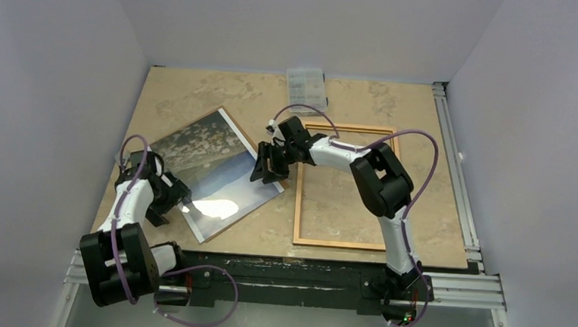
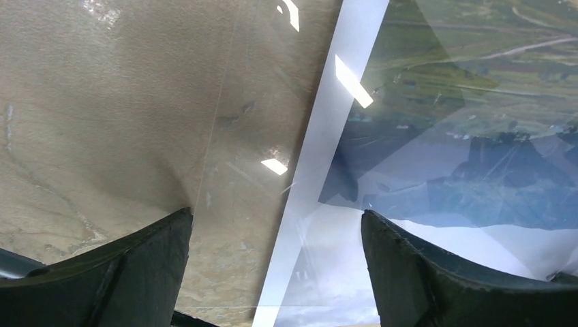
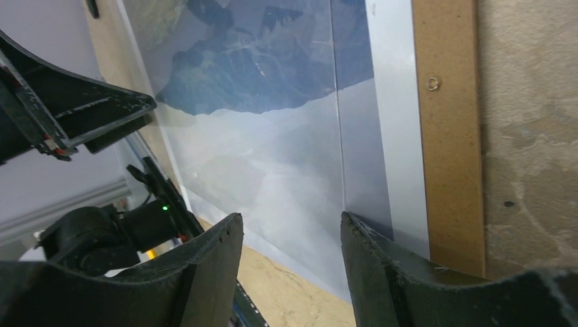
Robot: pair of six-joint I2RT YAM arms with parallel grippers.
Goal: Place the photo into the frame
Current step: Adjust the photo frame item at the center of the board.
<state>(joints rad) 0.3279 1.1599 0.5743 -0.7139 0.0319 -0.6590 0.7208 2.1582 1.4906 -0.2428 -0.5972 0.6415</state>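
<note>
Nothing is seated yet: the photo (image 1: 210, 170) is lying flat just left of the empty frame (image 1: 339, 244); the left gripper (image 2: 276, 221) is hovering wide open over its near edge, the right gripper (image 3: 292, 221) is standing half-open, unclamped, at the frame-side edge

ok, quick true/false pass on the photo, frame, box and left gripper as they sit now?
1. The photo is already in the frame. False: it lies to the left of the frame, which is empty.
2. The frame lies flat, with the table showing through it. True.
3. The left gripper is shut on the photo. False: it is open, jaws straddling the photo's white border.
4. The clear compartment box sits on the photo. False: it is at the table's far edge, apart from the photo.
5. A brown backing board shows beside the photo's border. True.
</note>
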